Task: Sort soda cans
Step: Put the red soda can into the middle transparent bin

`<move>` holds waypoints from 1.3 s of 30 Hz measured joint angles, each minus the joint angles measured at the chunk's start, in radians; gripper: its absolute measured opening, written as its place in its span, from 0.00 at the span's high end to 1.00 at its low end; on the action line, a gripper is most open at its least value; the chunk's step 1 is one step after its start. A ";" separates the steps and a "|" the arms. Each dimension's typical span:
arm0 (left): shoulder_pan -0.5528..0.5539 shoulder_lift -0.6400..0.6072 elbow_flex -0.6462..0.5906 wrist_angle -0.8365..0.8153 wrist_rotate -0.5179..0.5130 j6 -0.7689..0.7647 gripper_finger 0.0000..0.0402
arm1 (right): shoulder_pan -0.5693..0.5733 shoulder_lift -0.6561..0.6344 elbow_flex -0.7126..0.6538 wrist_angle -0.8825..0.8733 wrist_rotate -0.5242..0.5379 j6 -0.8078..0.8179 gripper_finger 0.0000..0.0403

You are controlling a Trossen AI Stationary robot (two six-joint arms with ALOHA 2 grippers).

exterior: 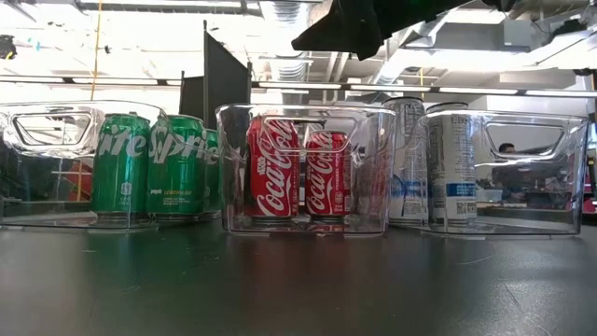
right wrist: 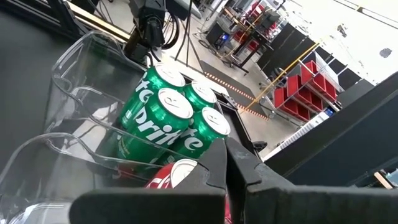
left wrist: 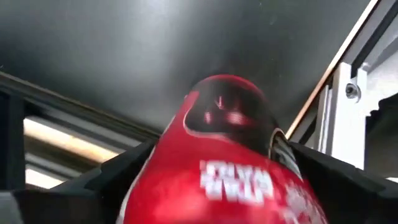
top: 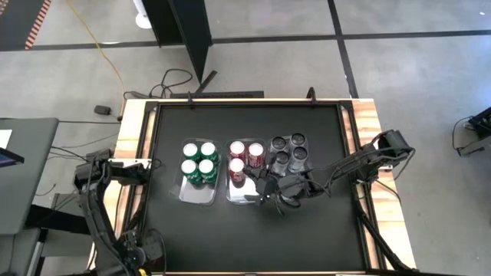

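Three clear plastic trays sit side by side on the black counter [top: 169, 230]. The left tray [top: 198, 192] holds four green Sprite cans [top: 199, 162], packed two by two toward its far end. The middle tray [top: 244, 195] shows three red Coca-Cola cans [top: 245, 159] standing upright, with bare space at its near end. The right tray [exterior: 522, 168] carries four silver-grey cans [top: 289, 150].

Over at the counter's left edge, well apart from the trays, the left pincer [top: 147, 165] is clamped around a fourth red can [left wrist: 230, 162]; the left wrist view shows that can filling the gap between the two dark fingers [left wrist: 118, 174], tipped on its side as far as the blurred close-up allows.

The right pincer [top: 261, 189] hovers over the near end of the middle tray, fingers pressed together and holding nothing, pointing toward the green cans.
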 joint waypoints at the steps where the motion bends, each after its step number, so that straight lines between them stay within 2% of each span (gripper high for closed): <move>1: 0.000 0.000 -0.011 0.014 0.002 0.004 0.14 | 0.000 0.000 0.000 0.000 0.000 0.000 0.97; 6: 0.008 -0.003 -0.031 0.049 0.013 0.012 0.25 | 0.000 0.000 0.000 0.000 0.001 0.000 0.97; 17: 0.100 -0.004 -0.029 0.044 0.051 0.134 0.25 | 0.014 0.000 0.000 0.000 0.003 -0.016 0.97; 25: 0.232 -0.075 0.018 -0.009 -0.032 0.319 0.25 | 0.023 -0.031 0.000 -0.004 0.004 -0.019 0.97; 30: 0.297 -0.165 0.041 -0.012 -0.063 0.412 0.25 | 0.058 -0.135 0.000 -0.014 0.003 -0.019 0.97; 32: 0.310 -0.206 0.047 -0.013 -0.108 0.429 0.25 | 0.077 -0.189 0.000 -0.042 0.003 -0.017 0.97; 39: 0.353 -0.316 0.048 -0.018 -0.448 0.525 0.25 | 0.128 -0.310 0.000 -0.164 0.002 0.026 0.97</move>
